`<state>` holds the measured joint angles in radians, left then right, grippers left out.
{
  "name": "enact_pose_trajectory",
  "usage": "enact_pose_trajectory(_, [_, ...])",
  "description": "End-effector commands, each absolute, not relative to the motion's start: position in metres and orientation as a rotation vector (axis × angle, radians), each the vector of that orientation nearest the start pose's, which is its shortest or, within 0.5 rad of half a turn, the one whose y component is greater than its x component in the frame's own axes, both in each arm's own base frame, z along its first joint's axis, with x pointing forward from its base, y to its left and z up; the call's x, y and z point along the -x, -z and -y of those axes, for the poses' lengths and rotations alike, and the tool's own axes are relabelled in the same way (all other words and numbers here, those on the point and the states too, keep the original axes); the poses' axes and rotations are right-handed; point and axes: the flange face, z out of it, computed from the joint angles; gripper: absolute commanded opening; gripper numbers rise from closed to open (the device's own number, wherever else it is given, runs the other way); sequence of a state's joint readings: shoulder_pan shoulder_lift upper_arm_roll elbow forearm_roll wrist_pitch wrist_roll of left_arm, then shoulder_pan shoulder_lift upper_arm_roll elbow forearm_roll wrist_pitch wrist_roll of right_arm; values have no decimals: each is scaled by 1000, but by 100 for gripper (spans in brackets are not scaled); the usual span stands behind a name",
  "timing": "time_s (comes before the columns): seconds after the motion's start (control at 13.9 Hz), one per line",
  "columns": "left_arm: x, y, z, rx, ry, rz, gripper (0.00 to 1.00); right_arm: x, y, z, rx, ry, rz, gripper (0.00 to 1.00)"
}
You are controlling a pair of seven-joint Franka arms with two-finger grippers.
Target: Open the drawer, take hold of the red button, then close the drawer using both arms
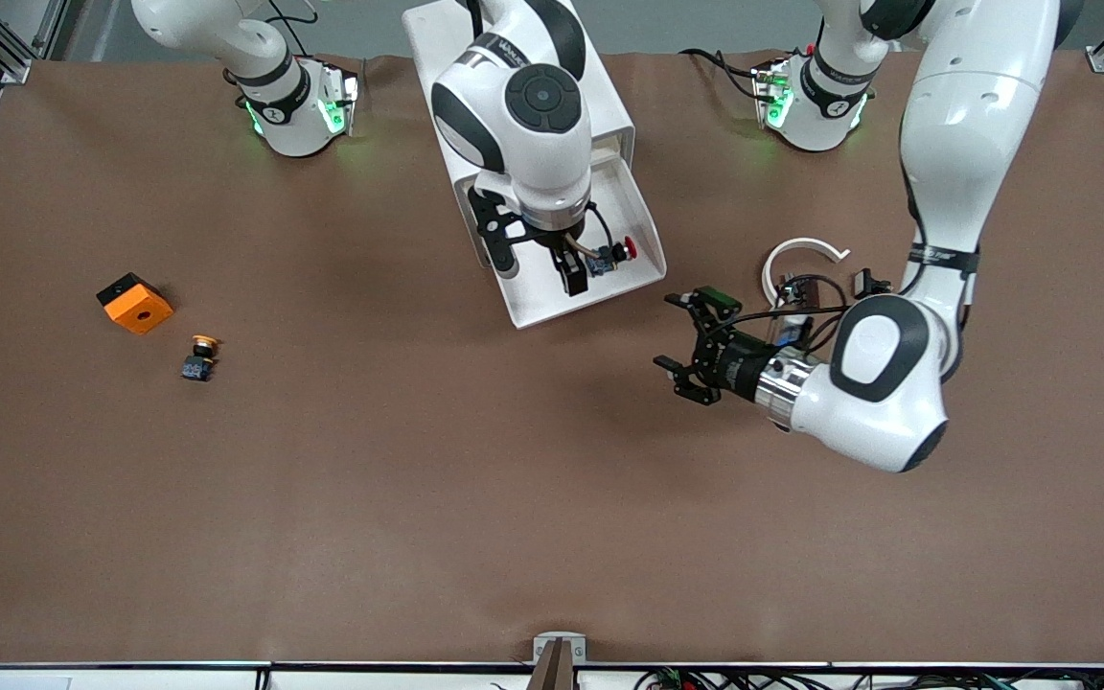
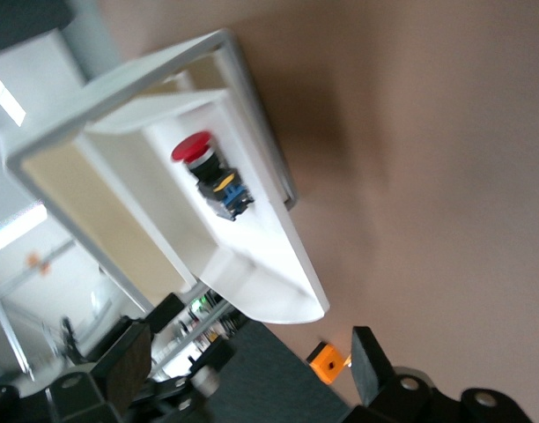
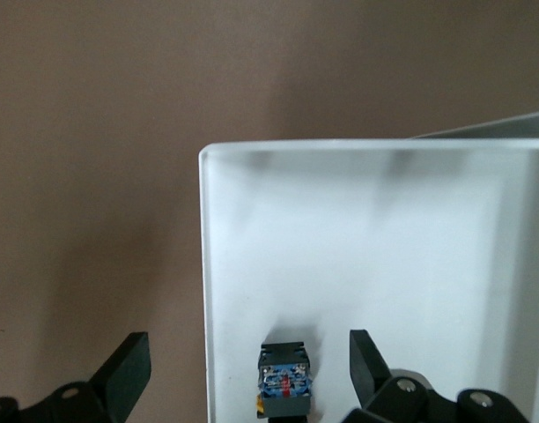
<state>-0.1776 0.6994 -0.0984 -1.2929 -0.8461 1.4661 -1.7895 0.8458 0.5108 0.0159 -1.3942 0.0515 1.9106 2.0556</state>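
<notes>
The drawer (image 1: 600,292) stands pulled out of the white cabinet (image 1: 609,105). The button (image 1: 621,252) lies on its side in the drawer, red cap toward the left arm's end. My right gripper (image 1: 538,264) hangs open over the drawer. In the right wrist view the button's black body (image 3: 285,381) lies between the spread fingers of the right gripper (image 3: 247,379), on the drawer floor (image 3: 358,229); one finger is past the drawer's side wall. My left gripper (image 1: 686,335) is open and empty over the table beside the drawer. Its wrist view shows the left gripper (image 2: 247,370), drawer (image 2: 278,264) and button (image 2: 208,172).
An orange cube with a hole (image 1: 135,304) and a button with an orange-yellow cap (image 1: 199,356) lie on the table toward the right arm's end. A white curved ring (image 1: 801,251) lies near the left arm. The brown table (image 1: 475,498) spreads wide nearer the front camera.
</notes>
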Motion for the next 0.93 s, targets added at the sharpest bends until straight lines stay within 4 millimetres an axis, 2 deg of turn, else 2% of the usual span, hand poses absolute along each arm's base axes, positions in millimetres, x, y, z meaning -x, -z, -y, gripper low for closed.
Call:
enact_pose_trajectory(0.0, [-643,-392,235,-2054,1296,-1821,100,-452,-401,-563,2547,-76,-1761,100])
enact_pose_trajectory(0.07, [-650,-392,216,-2098,1211,-1851,100,-447,-394,-571,2550,-72,-1739,100])
enact_pose_trajectory(0.14, [-658,-403,204,-2156,1121,-1810,100,-443,-386,-578,2553,-71,-1722,100])
enact_pose_trajectory(0.36, [-659,-429,180,-2458,828,-1630,100,-431,-357,-596,2590,-72,-1694,100])
enact_pose_trajectory(0.43, [-664,-434,175,-2510,737,-1573,100,-426,-350,-599,2605,-72,-1685,100])
enact_pose_trajectory(0.5, [-667,-451,161,-2529,633,-1562,100,-424,-344,-601,2617,-73,-1684,100])
enact_pose_trajectory(0.57, [-667,-464,150,-2575,557,-1530,100,-421,-343,-603,2625,-74,-1678,100])
enact_pose_trajectory(0.72, [-669,-467,132,-2720,471,-1336,100,-418,-341,-605,2631,-74,-1673,100])
enact_pose_trajectory(0.79, [-666,-485,124,-2798,396,-1214,100,-418,-341,-605,2635,-76,-1666,100])
enact_pose_trajectory(0.86, [-662,-503,119,-2865,325,-1105,100,-419,-341,-604,2655,-76,-1634,86])
